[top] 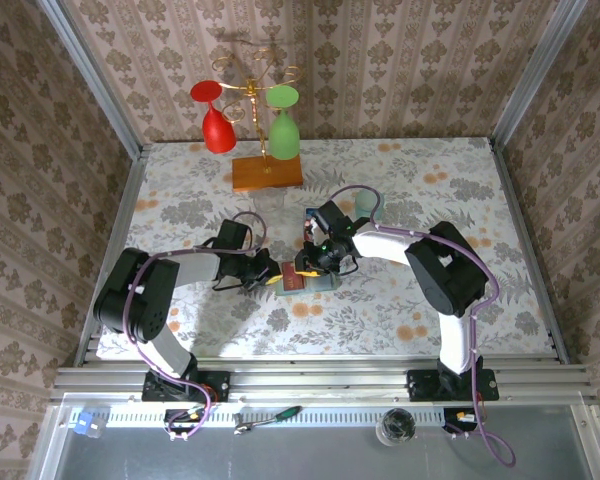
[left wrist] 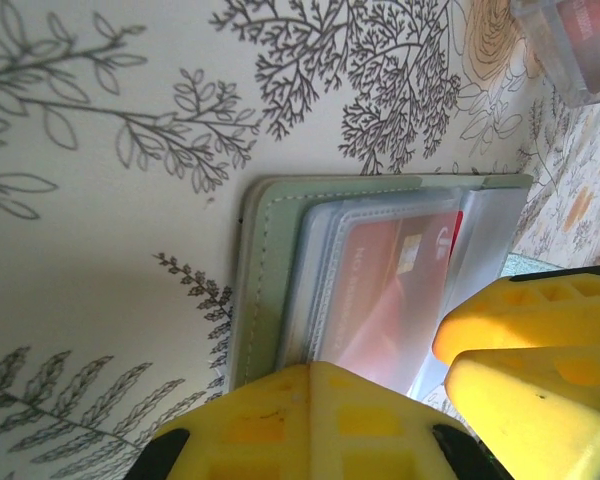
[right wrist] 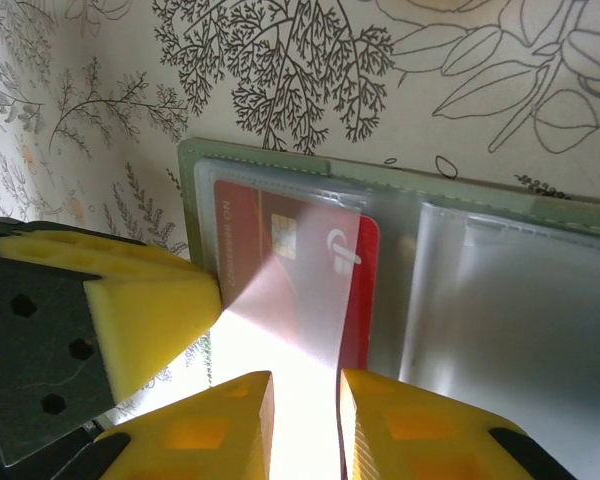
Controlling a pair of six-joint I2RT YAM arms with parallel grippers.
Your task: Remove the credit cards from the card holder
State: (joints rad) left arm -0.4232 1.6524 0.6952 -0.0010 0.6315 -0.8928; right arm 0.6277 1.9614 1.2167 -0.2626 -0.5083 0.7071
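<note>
Two grippers meeting at the open card holder point(top: 302, 281) in the middle of the flowered table point(top: 410, 310). Left gripper point(left wrist: 450, 395) fully closed, yellow fingers at the holder's left edge. Right gripper point(right wrist: 305, 410) narrowly parted, over a clear plastic sleeve point(right wrist: 295, 290) in the holder. Red credit card point(right wrist: 250, 225) lying in the pocket just beyond those fingertips, under the sleeve.

Floral-patterned table point(top: 430, 190), damask-papered walls point(top: 380, 60), metal corner posts, bright even light
</note>
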